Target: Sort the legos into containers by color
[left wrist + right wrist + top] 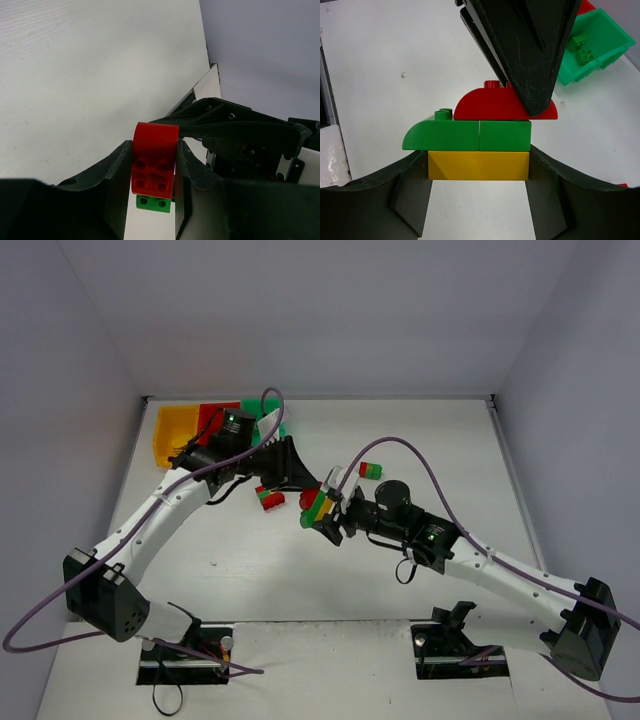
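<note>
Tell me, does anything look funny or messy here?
Nothing is spilled or broken. One oddity: both arms grip one mixed clump, left fingers on its red brick, right fingers on its yellow brick. Two small stacks sit outside the bins.

The left arm [170, 508] and right arm [510, 577] are showing white tubular links between black joint housings, each trailing a purple cable [399, 441]. The left gripper [154, 155] and right gripper [478, 162] are presenting matte black jaws; silver bolts [148, 645] are pinning black base plates [160, 672].
</note>
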Controlling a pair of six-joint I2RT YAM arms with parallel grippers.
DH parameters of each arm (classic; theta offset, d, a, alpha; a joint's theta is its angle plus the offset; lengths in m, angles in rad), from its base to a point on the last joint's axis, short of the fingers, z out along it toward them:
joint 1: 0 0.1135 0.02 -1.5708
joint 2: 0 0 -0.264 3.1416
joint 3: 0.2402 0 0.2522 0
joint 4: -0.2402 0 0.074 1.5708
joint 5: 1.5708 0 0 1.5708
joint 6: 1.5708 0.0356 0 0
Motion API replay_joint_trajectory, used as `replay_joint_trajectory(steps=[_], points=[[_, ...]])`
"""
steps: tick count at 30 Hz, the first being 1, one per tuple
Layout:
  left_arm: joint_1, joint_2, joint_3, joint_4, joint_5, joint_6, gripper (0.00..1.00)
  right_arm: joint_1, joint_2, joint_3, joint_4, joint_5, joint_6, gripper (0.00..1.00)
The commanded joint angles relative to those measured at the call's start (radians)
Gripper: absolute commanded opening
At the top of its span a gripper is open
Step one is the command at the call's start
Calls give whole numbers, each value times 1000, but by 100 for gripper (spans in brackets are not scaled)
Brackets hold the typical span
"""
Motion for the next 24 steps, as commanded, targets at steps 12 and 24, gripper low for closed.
replay_joint_trajectory(steps=[12, 24], points=[[23, 1, 104, -3, -32, 49, 0, -28, -21, -32, 43, 8, -10, 0], [179, 89, 218, -184, -55, 213, 0, -45, 19, -20, 31, 6, -36, 0]])
